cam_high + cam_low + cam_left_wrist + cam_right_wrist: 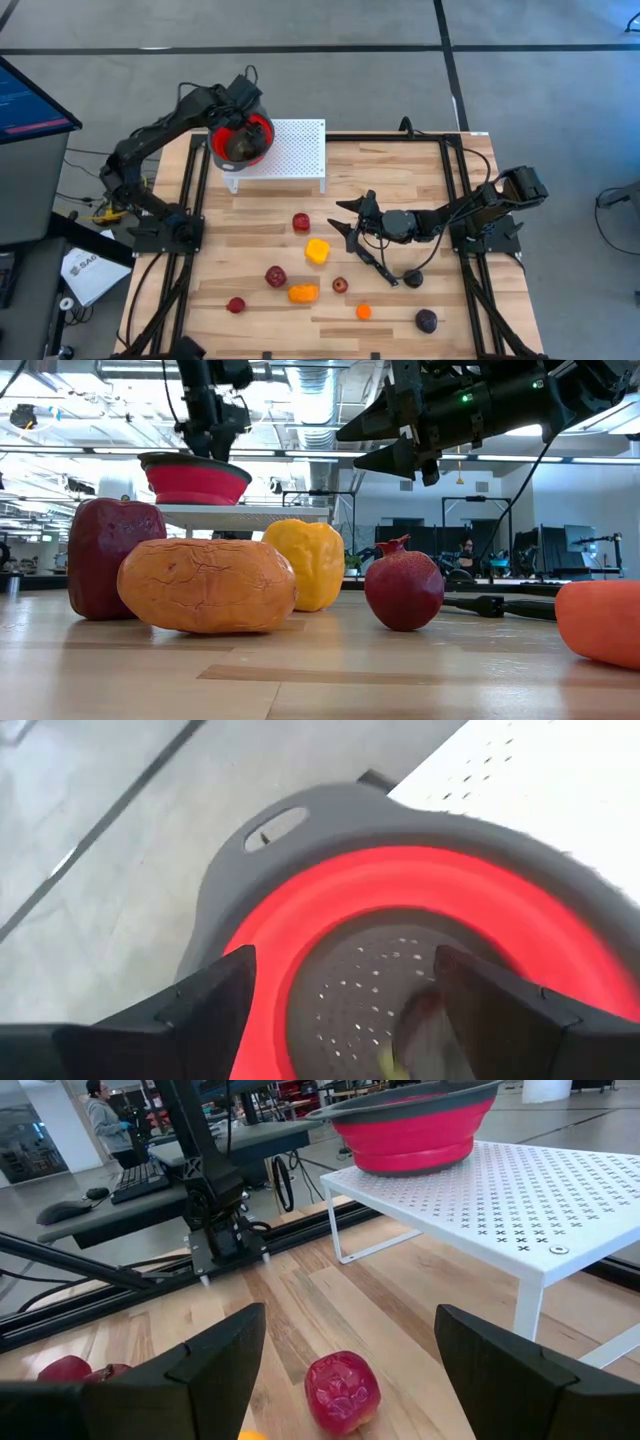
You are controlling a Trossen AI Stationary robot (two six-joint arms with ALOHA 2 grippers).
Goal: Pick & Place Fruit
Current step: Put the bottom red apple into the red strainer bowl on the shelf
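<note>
Fruit lies scattered on the counter (400,175); the left tool (345,1010) hangs open and empty over the red colander (420,890) on the white rack (300,150), something dark inside. The right tool (350,1365), open and empty, hovers above a red fruit (342,1392).

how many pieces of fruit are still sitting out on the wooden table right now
9 fruit pieces on the table: red, yellow, dark red, orange oval, small dark red, red near the left edge, small orange, dark purple, black. More may lie hidden inside the colander.
</note>
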